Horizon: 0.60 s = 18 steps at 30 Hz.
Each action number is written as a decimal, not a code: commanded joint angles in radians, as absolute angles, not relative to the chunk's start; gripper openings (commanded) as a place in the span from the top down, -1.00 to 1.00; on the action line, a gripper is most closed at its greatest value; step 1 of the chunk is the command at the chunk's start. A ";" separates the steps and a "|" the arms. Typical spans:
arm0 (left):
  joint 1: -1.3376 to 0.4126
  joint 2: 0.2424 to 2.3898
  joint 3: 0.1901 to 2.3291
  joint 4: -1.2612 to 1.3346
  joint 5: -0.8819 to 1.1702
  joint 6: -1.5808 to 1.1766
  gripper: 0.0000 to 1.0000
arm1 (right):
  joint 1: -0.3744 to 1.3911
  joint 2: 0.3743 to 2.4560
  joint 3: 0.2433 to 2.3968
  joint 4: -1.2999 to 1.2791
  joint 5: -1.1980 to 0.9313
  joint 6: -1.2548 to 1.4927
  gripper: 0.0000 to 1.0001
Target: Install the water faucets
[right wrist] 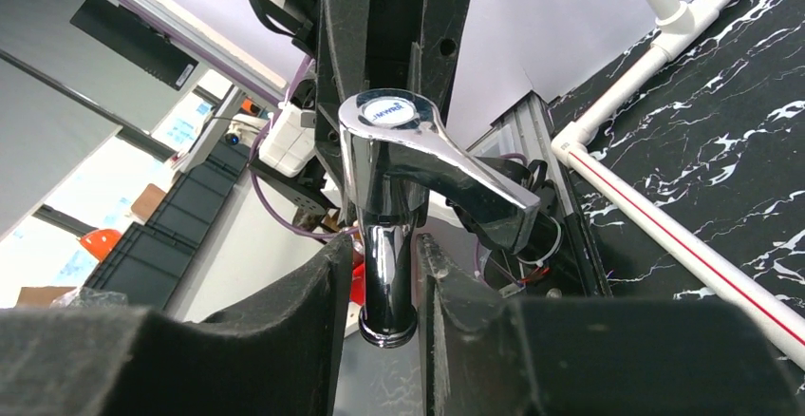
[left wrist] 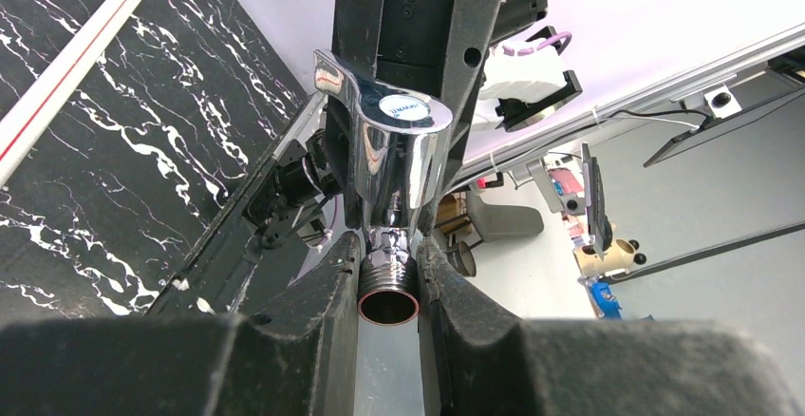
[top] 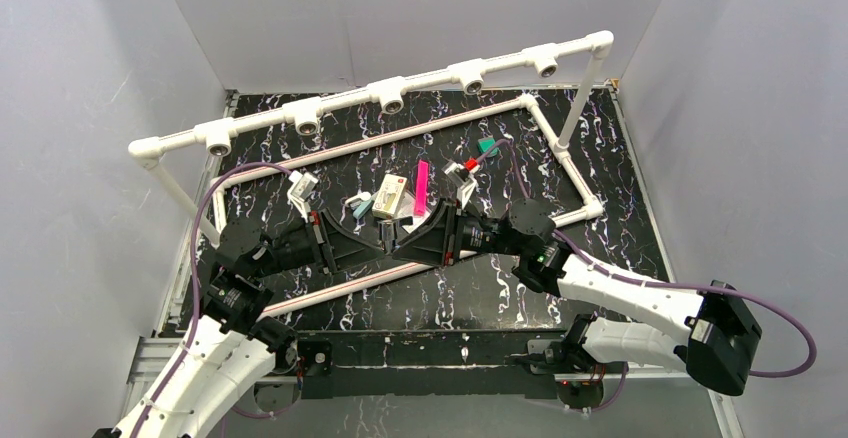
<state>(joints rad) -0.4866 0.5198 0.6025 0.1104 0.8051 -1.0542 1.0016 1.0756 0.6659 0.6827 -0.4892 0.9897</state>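
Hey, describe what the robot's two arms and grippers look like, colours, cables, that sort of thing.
The left arm and right arm have white shells and black joints. The left gripper and right gripper each have two thick, matte-black, rough-textured fingers. A purple cable loops along each arm.

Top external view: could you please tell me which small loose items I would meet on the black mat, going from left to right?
teal piece → beige box → pink strip → green piece
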 commanded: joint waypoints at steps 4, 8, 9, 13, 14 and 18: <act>-0.489 0.517 0.610 0.097 0.785 -1.025 1.00 | 1.016 1.067 0.718 0.720 -0.473 0.958 0.36; -0.489 0.522 0.611 0.094 0.781 -1.025 1.00 | 1.016 1.065 0.719 0.707 -0.470 0.943 0.63; -0.489 0.524 0.611 0.094 0.781 -1.025 1.00 | 1.016 1.066 0.718 0.707 -0.469 0.941 0.81; -0.489 0.528 0.614 0.090 0.779 -1.025 1.00 | 1.017 1.062 0.716 0.699 -0.457 0.928 0.97; -0.489 0.530 0.614 0.084 0.777 -1.023 1.00 | 1.017 1.057 0.717 0.692 -0.448 0.922 0.97; -0.489 0.534 0.619 0.065 0.768 -1.013 1.00 | 1.019 1.038 0.716 0.660 -0.426 0.894 0.97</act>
